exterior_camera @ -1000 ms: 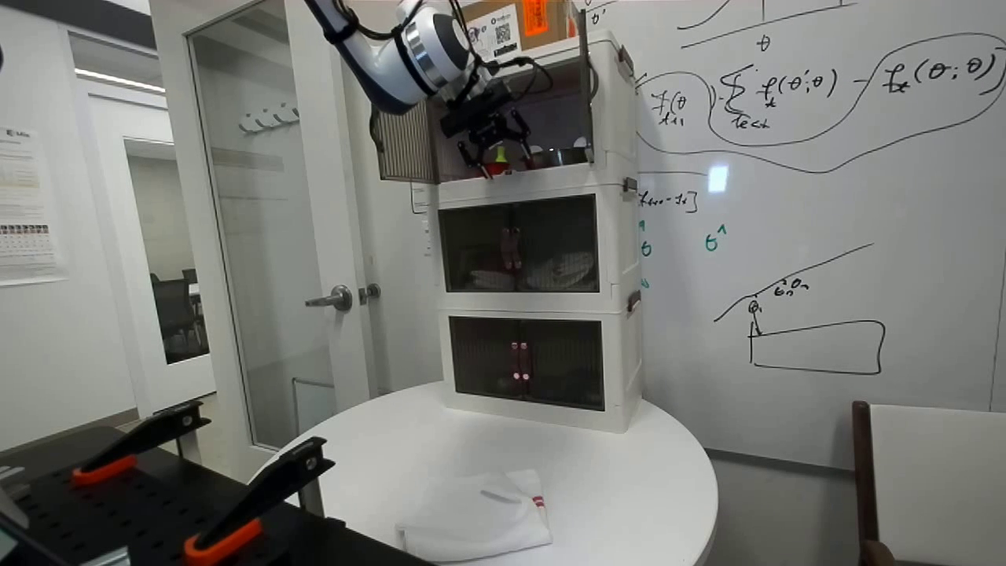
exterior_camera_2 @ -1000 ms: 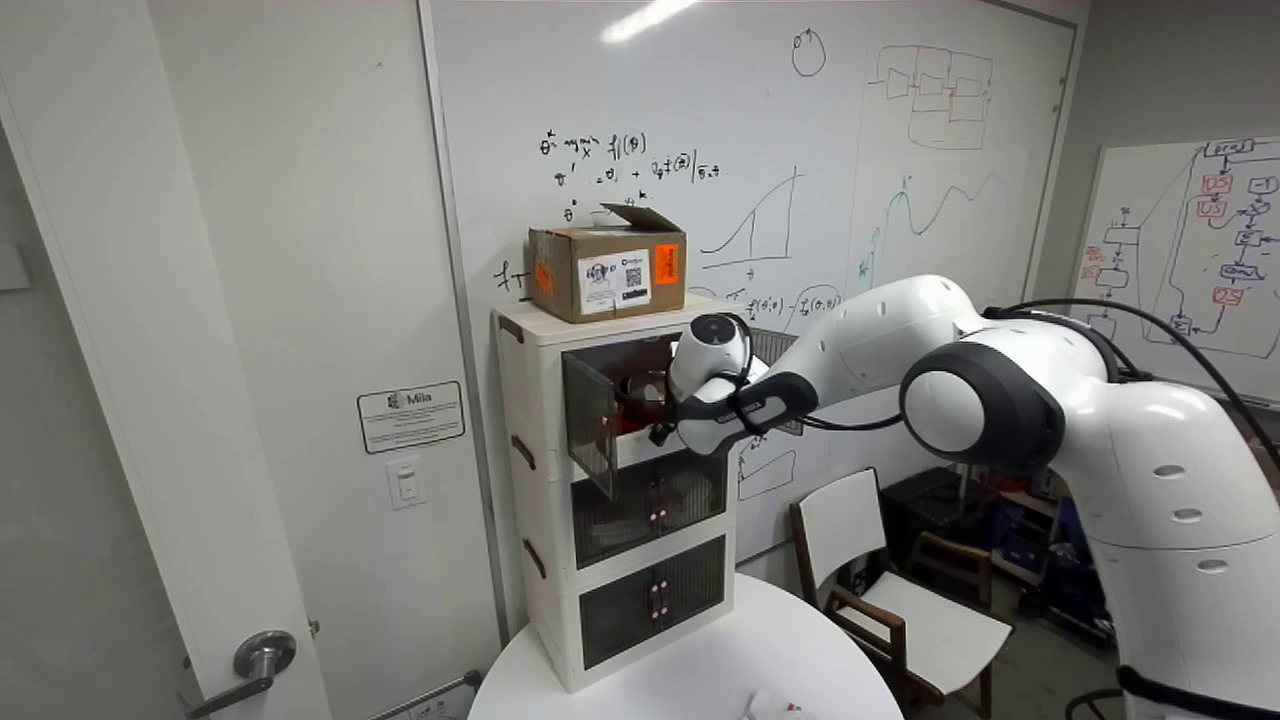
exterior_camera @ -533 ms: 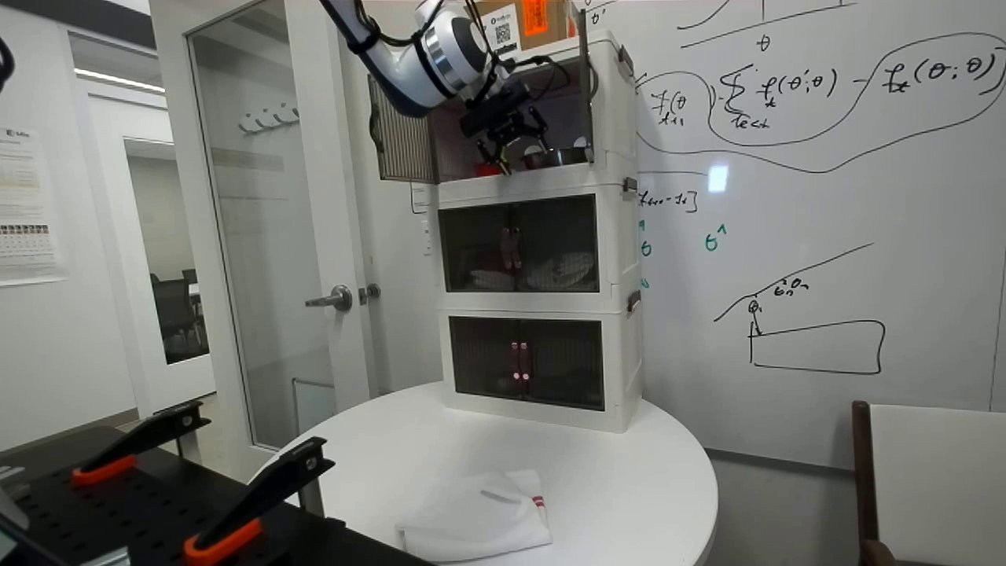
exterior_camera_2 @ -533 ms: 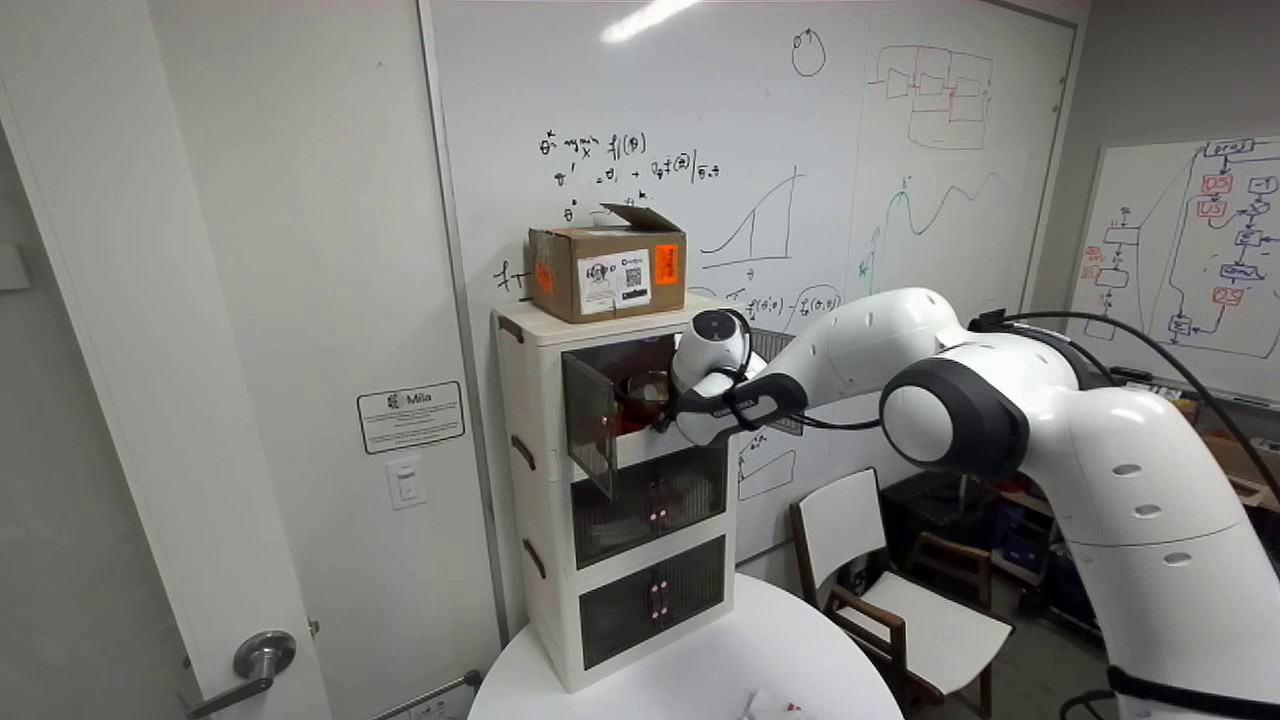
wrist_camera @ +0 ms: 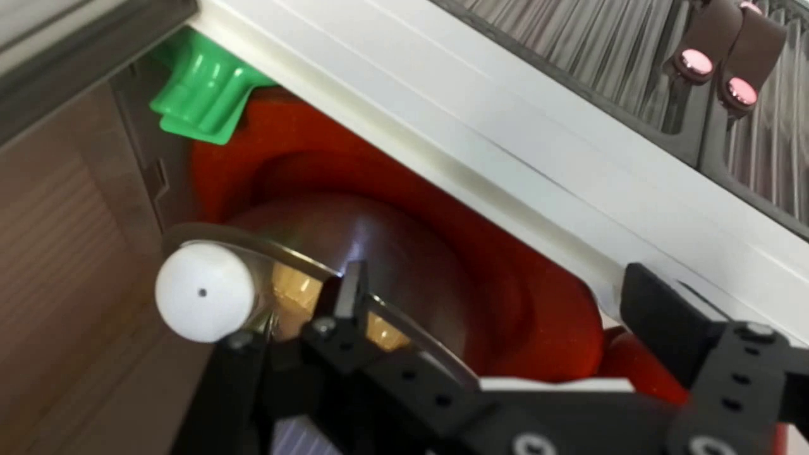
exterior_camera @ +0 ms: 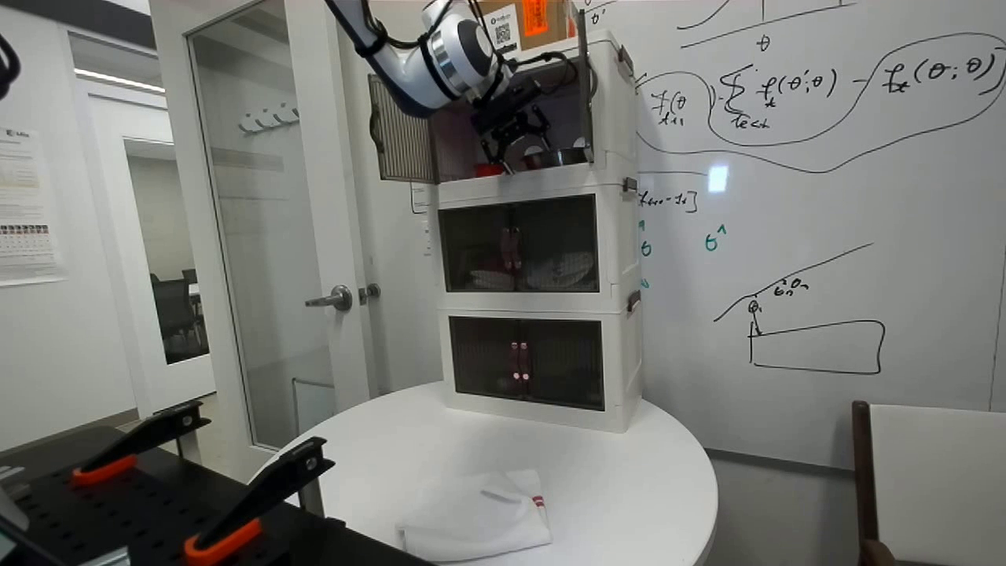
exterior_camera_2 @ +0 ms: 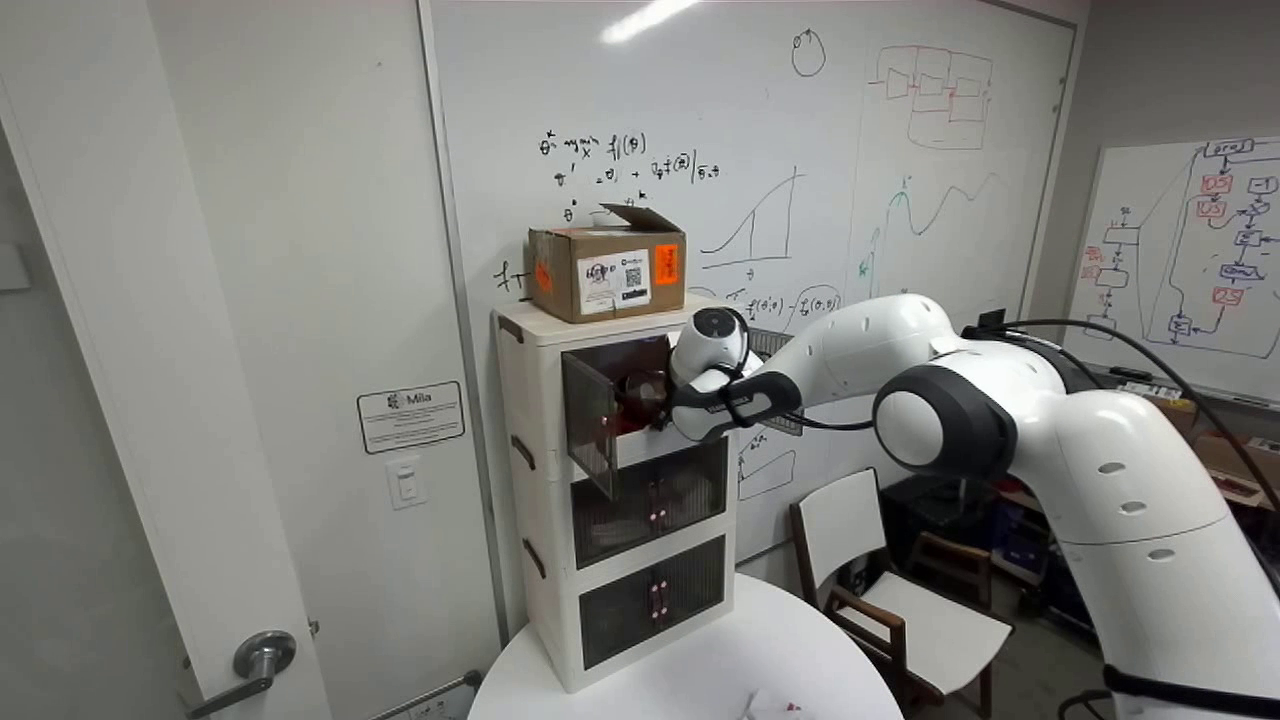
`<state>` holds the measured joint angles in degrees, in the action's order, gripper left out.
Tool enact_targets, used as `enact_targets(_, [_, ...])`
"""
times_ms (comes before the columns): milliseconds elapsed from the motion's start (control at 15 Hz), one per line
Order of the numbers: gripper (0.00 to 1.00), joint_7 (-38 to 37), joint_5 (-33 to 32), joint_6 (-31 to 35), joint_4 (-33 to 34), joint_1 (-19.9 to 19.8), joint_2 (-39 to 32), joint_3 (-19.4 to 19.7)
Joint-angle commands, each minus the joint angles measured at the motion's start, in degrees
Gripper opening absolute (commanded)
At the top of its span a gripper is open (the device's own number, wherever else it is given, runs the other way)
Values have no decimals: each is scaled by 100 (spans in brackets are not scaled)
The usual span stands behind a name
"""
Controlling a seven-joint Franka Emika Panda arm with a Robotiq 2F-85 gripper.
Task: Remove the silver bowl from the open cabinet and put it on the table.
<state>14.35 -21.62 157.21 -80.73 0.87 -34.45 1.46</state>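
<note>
The silver bowl (wrist_camera: 404, 272) rests in a red dish (wrist_camera: 543, 316) in the open top compartment of the white cabinet (exterior_camera: 542, 189). The bowl also shows in both exterior views (exterior_camera: 567, 156) (exterior_camera_2: 642, 388), partly hidden. A white round cap (wrist_camera: 203, 292) and yellowish contents show inside its rim. My gripper (wrist_camera: 496, 272) is open. In the wrist view one finger overlaps the bowl's rim and the other stands beyond the red dish, near the shelf's front edge. In an exterior view the gripper (exterior_camera: 528, 157) is at the compartment opening. The white round table (exterior_camera: 629, 472) stands below.
The cabinet's top doors (exterior_camera: 405, 141) (exterior_camera_2: 592, 425) stand open on both sides of the arm. A green item (wrist_camera: 208, 88) lies by the red dish. A cardboard box (exterior_camera_2: 610, 275) sits on the cabinet. A folded white cloth (exterior_camera: 479, 519) lies on the table.
In an exterior view my gripper has moved right, toward the bowl, mostly in the earlier half second. In that view it now hides a green item. The bowl has not visibly moved.
</note>
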Motion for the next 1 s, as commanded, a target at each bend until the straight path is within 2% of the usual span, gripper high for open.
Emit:
enact_targets(0, [100,610,61,109,374,-70,-213,-114])
enact_targets(267, [100,876,-48,81,328,-29,-110,-33])
enact_targets(933, [100,780,-484,127,542,86,-192,294])
